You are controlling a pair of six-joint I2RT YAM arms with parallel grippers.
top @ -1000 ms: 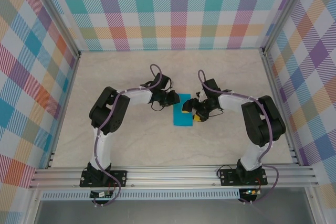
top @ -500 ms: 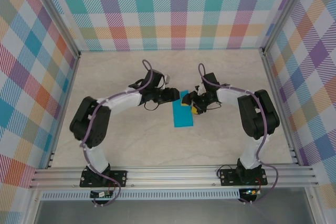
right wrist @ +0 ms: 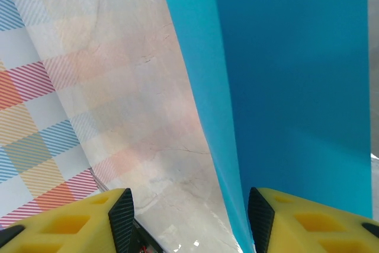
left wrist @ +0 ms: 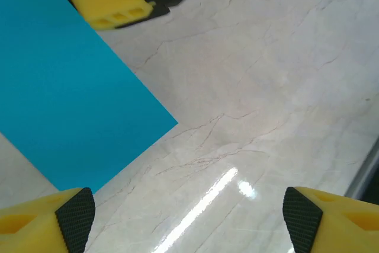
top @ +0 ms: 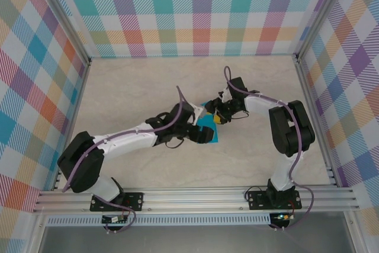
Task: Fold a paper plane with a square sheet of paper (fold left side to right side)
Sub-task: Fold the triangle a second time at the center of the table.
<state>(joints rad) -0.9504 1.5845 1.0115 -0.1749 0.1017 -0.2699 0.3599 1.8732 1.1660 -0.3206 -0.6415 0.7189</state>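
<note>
The left end effector (left wrist: 189,217) and right end effector (right wrist: 189,217) were spread. Pressing the square sheet of paper (left wrist: 65,81) flat slowly seemed best.

1. Looks out past the right claw (right wrist: 190,220), jaws apart, with yellow fingers (right wrist: 65,220) and black pads (right wrist: 121,217) at either side.
2. Places the square sheet of paper (right wrist: 296,87) ahead of the claw, toward its right finger: teal-blue, folded, with a paler strip along the left edge.
3. Follows that edge slanting down to the right pad; cannot tell whether touching.
4. Leaves pale marbled table (right wrist: 136,117) between the pads and ahead of the left finger.
5. Sets a plaid wall (right wrist: 23,146) beyond the left finger.
</note>
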